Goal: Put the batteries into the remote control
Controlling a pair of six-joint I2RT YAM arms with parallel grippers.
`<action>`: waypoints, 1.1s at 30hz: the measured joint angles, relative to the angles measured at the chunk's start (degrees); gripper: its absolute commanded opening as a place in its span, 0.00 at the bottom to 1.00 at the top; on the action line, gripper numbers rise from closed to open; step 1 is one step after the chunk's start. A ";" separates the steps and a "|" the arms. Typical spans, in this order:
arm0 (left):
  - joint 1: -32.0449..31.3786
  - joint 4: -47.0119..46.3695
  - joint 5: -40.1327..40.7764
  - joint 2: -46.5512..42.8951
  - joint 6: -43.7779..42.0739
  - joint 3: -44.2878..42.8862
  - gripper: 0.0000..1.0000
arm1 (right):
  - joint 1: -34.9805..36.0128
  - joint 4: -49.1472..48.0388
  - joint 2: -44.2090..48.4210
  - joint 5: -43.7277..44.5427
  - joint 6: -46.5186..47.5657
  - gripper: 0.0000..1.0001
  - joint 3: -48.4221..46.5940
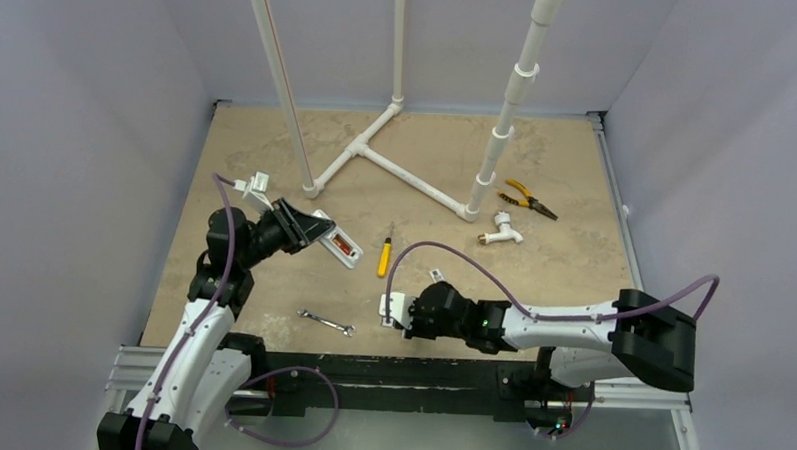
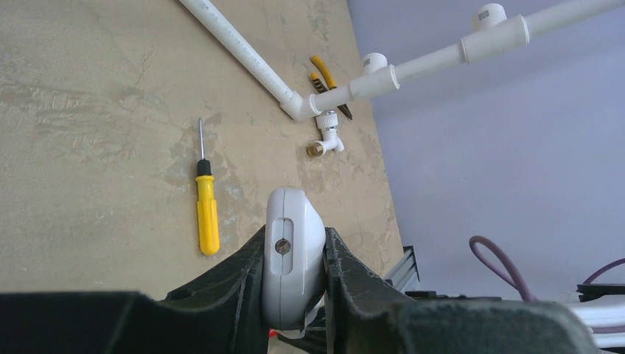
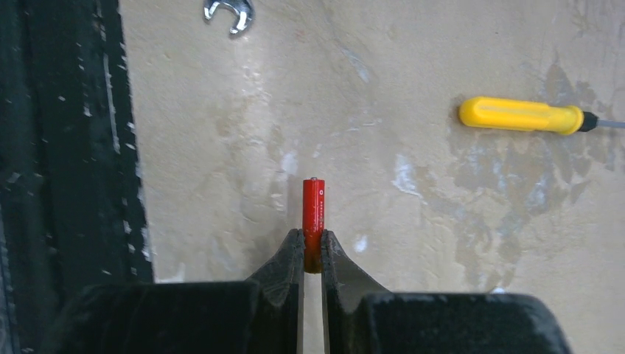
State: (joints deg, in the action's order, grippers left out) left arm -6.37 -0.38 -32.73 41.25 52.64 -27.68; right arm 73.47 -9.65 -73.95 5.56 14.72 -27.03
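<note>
My left gripper is shut on the white remote control and holds it at the table's left side. One orange-red battery shows in the remote's open compartment. In the left wrist view the remote's rounded end is clamped between my left gripper's two fingers. My right gripper is shut on the second orange-red battery, which sticks out past the fingertips just above the table. In the top view my right gripper is near the front edge, right of the wrench.
A yellow-handled screwdriver lies between the grippers. A silver wrench lies near the front edge. A white pipe frame, a pipe fitting and yellow pliers are further back. The black front rail borders the table.
</note>
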 measured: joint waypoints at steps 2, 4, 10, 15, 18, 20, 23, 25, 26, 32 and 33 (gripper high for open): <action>0.00 -0.02 -0.39 0.15 -0.04 0.00 0.00 | -4.46 3.08 1.22 -5.51 5.70 0.00 -0.85; 0.00 -0.04 -0.76 0.35 -0.22 0.00 0.00 | -8.22 6.32 1.73 -10.10 11.85 0.00 -2.19; 0.00 -0.07 -1.88 0.74 -0.70 0.00 0.00 | -14.21 19.26 -2.27 -21.07 30.23 0.00 -10.32; 0.00 -0.28 -2.49 0.74 -0.79 0.00 0.00 | -14.36 29.90 -11.21 -25.57 41.00 0.00 -19.17; 0.00 -0.31 -2.71 0.74 -0.81 0.00 0.00 | -14.36 33.66 -13.70 -26.95 45.64 0.00 -20.52; 0.00 -0.31 -2.84 0.74 -0.81 0.00 0.00 | -14.36 35.56 -14.86 -27.71 48.00 0.00 -21.24; 0.00 -0.31 -2.86 0.74 -0.81 0.00 0.00 | -14.36 37.24 -16.00 -27.87 50.31 0.02 -22.40; 0.00 -0.33 -2.89 0.74 -0.83 0.00 0.00 | -14.36 38.07 -16.52 -27.85 51.36 0.06 -23.08; 0.00 -0.33 -2.86 0.74 -0.83 0.00 0.00 | -14.36 38.45 -16.74 -27.85 51.76 0.09 -23.39; 0.00 -0.35 -2.86 0.74 -0.85 0.00 0.00 | -14.36 38.77 -16.85 -27.82 52.81 0.40 -23.52; 0.00 -0.35 -2.86 0.74 -0.85 0.00 0.00 | -14.36 38.77 -16.85 -27.85 52.81 0.44 -23.52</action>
State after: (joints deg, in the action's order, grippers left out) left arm -6.37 -0.73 -35.59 42.00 51.79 -27.68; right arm 59.11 29.12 -90.80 -22.28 67.53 -50.54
